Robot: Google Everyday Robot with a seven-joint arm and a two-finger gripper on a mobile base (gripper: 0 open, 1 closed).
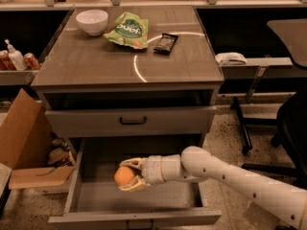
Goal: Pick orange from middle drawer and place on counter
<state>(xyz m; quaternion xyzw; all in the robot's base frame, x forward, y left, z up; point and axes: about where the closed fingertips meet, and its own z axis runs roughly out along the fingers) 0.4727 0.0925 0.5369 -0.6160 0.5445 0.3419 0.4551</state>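
Orange gripped over the drawer
The gripper (128, 175) clamps the orange (124, 176) above the middle drawer (91, 195) floor.

Cream gripper (126, 175) clasps the orange (123, 177) over grey middle drawer (163, 198).

A speckled floor (225, 150) lies dim, with a cardboard box (21, 135) at left and a black office chair (293, 126) at right.
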